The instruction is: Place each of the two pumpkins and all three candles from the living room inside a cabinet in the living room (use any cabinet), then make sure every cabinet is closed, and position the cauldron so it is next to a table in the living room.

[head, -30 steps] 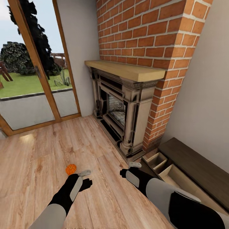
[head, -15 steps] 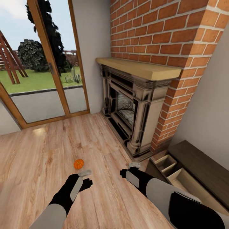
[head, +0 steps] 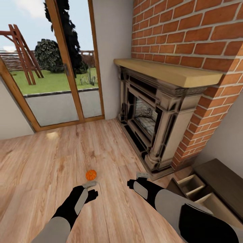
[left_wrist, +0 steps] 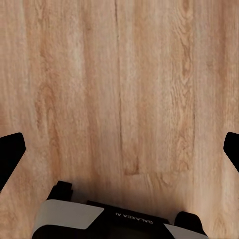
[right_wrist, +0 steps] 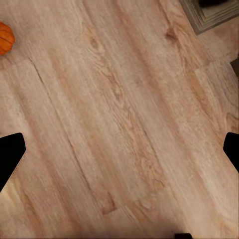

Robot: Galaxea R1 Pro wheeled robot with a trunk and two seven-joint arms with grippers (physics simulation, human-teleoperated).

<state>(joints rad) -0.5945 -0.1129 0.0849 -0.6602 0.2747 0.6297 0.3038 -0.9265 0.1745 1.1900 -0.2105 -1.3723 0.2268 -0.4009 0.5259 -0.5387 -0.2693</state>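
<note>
One small orange pumpkin (head: 90,174) lies on the plank floor just ahead of my left gripper (head: 90,184), a short gap apart. The same pumpkin (right_wrist: 4,37) sits at the edge of the right wrist view. My left gripper (left_wrist: 119,154) is open over bare floor, its black fingertips (left_wrist: 11,154) spread wide. My right gripper (head: 141,174) hangs near the fireplace base, also open (right_wrist: 119,154) and empty. The dark-brown cabinet (head: 221,180) stands low at the right with two pale drawers (head: 190,185) pulled out. Candles and cauldron are out of view.
An ornate stone fireplace (head: 158,114) under a red brick chimney (head: 189,37) stands ahead on the right. Wood-framed glass doors (head: 60,74) lie ahead on the left. Light plank floor (head: 50,162) stretches between them.
The whole picture has shifted right, so the camera has turned left. The pumpkin now sits closer to the left gripper in the picture. Both arms hold the same pose.
</note>
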